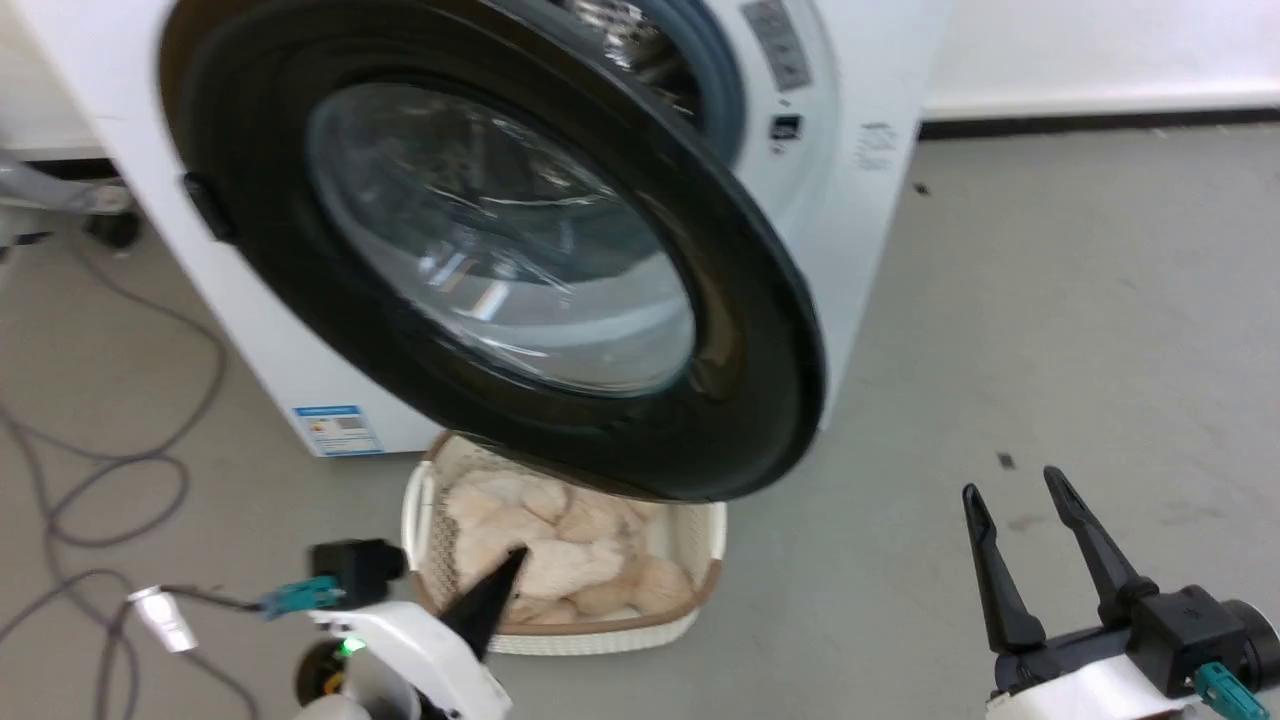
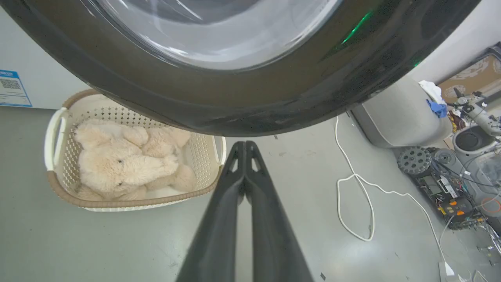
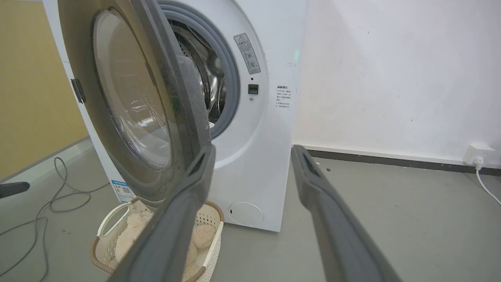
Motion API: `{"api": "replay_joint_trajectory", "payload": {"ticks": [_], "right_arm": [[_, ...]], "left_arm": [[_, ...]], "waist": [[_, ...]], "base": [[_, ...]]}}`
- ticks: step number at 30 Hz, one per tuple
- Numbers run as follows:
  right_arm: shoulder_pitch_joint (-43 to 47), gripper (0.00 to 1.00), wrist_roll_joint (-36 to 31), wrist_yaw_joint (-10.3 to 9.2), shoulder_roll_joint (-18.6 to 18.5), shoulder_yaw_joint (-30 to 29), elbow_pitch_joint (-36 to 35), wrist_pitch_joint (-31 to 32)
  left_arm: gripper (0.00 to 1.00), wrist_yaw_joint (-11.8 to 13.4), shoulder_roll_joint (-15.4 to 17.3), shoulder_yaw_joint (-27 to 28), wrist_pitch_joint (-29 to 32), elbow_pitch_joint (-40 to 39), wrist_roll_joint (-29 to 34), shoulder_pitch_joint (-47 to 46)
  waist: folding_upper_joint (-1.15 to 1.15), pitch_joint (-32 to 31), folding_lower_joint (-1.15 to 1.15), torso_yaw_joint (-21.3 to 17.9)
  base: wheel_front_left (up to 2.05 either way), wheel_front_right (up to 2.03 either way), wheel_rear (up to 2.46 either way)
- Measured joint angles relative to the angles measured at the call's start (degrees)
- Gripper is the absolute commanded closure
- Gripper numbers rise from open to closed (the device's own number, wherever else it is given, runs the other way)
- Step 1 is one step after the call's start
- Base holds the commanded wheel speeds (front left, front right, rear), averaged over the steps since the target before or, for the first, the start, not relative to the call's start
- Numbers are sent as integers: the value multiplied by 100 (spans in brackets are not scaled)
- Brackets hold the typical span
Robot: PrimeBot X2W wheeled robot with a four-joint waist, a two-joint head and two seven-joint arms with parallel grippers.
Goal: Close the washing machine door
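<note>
The washing machine door (image 1: 500, 250) is a big round black disc with a clear glass bowl, swung partway open from the white washing machine (image 1: 850, 230). Behind it I see the grey gasket and steel drum (image 3: 213, 84). My left gripper (image 1: 515, 560) is shut, fingers pressed together, just below the door's (image 2: 250, 98) lower rim and apart from it, as the left wrist view shows (image 2: 244, 145). Low at the right, my right gripper (image 1: 1015, 485) is open and empty. In its own view the fingers frame the door's (image 3: 133, 102) free edge and the washer's front (image 3: 266, 129).
A white-and-brown laundry basket (image 1: 700, 610) with a cream plush toy (image 2: 121, 164) stands on the grey floor under the door. Grey cables (image 1: 120, 460) lie at the left. A white cord (image 2: 352, 188) and equipment (image 2: 450, 184) lie off to one side.
</note>
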Motion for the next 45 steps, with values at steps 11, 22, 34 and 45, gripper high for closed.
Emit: {"api": "replay_joint_trajectory", "payload": {"ticks": [11,22,34,45], "right_arm": [[238,0,-80,0,2,-35,-19,0],[250,0,-80,0,2,60,-23,0],[314,100,49,0,-92,375,-3,-1],[-233,100,265,0,-844,1137,330,0]], "left_arm": [[100,464,-68,1829,-1069,-1452,1484,451],[7,93,-1163,2787,-1071,-2138,3720,1981],[0,-66,-1619,3078,-1071,-2076,4342,2096],[0,-108,-1723,2999,-1071,-2013,4461,2014]], "waist": [[0,-322,0,707],[0,-453,0,909],[0,-461,0,1059],[0,-257,0,1306]], "base": [[0,0,0],[0,0,0],[0,0,0],[0,0,0]]}}
